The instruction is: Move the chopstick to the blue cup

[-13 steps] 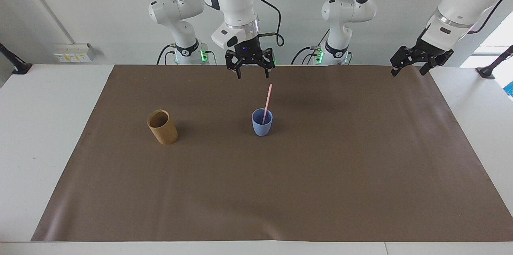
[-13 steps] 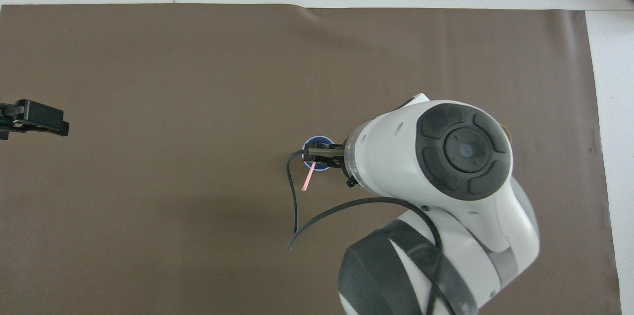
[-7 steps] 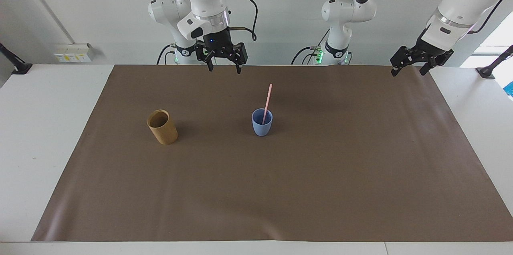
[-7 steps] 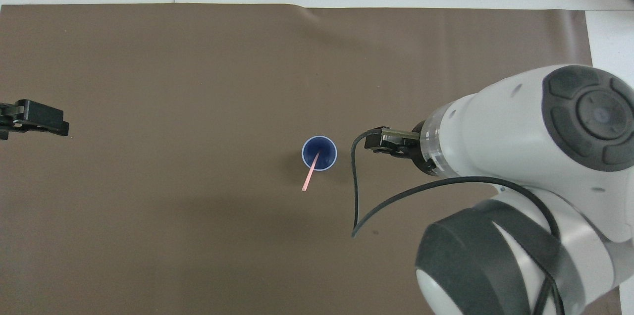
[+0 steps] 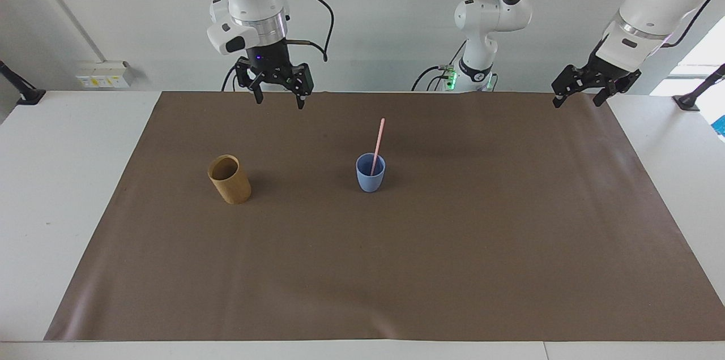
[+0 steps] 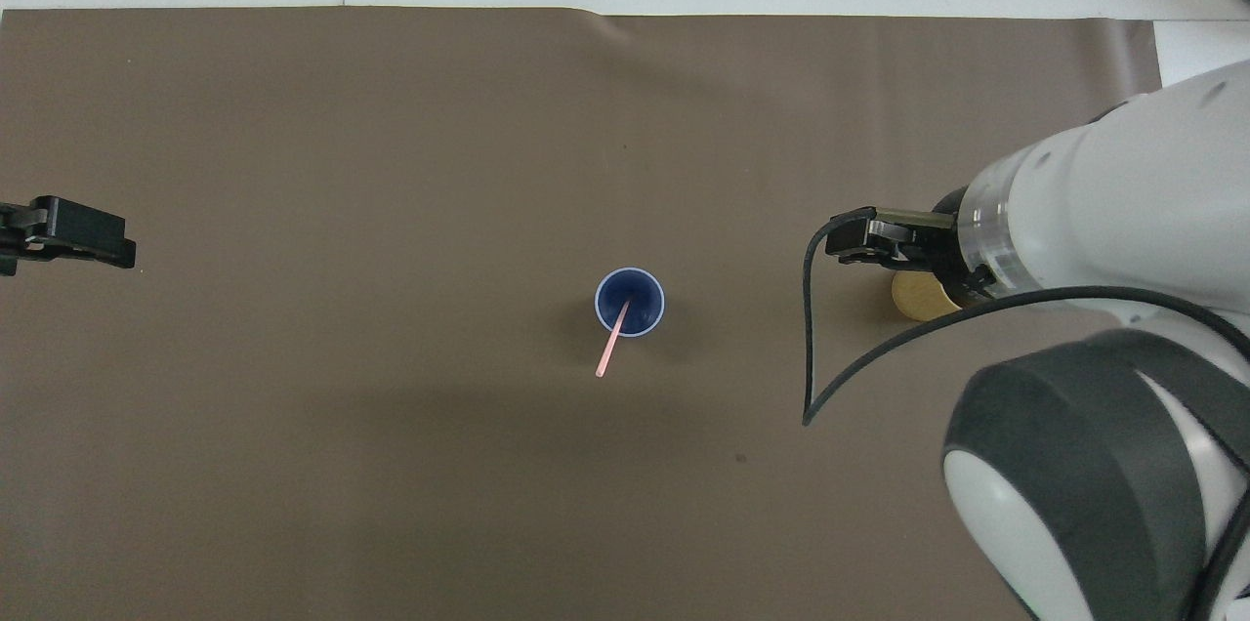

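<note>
The blue cup (image 5: 370,177) (image 6: 613,292) stands upright mid-mat. The pale pink chopstick (image 5: 379,139) (image 6: 609,355) rests inside it, its upper end leaning out over the rim toward the robots. Nothing touches either one. My right gripper (image 5: 280,103) (image 6: 864,240) hangs open and empty high in the air, over the mat by the tan cup, well away from the blue cup. My left gripper (image 5: 576,103) (image 6: 68,235) waits open and empty over the mat's edge at the left arm's end.
A tan-brown cylindrical cup (image 5: 229,180) (image 6: 918,299) stands upright toward the right arm's end, partly covered by my right arm in the overhead view. A brown paper mat (image 5: 453,264) covers most of the white table.
My right gripper has swung from above the blue cup toward the right arm's end, staying open. The chopstick and both cups have not moved. The left arm is still.
</note>
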You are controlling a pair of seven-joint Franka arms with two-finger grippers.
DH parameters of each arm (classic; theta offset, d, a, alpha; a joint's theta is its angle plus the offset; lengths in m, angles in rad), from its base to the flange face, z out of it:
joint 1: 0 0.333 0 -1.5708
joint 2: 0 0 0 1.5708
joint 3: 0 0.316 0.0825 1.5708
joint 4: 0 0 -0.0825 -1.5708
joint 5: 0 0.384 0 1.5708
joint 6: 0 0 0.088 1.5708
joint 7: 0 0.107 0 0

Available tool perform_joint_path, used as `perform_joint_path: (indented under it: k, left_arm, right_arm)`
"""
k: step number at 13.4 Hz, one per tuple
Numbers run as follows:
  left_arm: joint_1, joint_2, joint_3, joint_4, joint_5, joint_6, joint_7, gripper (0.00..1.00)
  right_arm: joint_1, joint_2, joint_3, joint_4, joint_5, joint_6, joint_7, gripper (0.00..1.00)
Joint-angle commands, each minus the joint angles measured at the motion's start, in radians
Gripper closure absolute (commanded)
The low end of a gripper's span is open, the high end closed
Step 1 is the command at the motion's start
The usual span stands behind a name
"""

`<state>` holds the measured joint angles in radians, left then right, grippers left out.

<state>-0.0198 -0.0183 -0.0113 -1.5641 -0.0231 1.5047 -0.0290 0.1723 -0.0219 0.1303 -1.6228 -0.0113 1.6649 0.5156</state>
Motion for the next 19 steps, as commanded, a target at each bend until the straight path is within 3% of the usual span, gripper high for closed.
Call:
perform_joint_path:
  k: [1, 7, 12, 16, 19]
  left_arm:
    - [0.014, -0.011, -0.007, -0.013, 0.002, 0.009, 0.009, 0.0]
    - [0.014, -0.011, -0.007, -0.013, 0.002, 0.009, 0.009, 0.0]
    - [0.014, -0.011, -0.007, -0.013, 0.002, 0.009, 0.009, 0.0]
    - [0.014, -0.011, -0.007, -0.013, 0.002, 0.009, 0.009, 0.0]
    - [0.012, -0.011, -0.007, -0.013, 0.002, 0.009, 0.009, 0.0]
  right_arm:
    - [-0.034, 0.017, 0.008, 0.03, -0.013, -0.037, -0.052, 0.0]
    - [-0.062, 0.034, 0.008, 0.145, -0.019, -0.154, -0.117, 0.0]
    - [-0.154, 0.098, 0.011, 0.253, -0.019, -0.251, -0.229, 0.0]
    - [-0.201, 0.088, 0.0, 0.235, -0.021, -0.261, -0.276, 0.0]
    - [-0.234, 0.022, 0.0, 0.14, -0.004, -0.297, -0.282, 0.0]
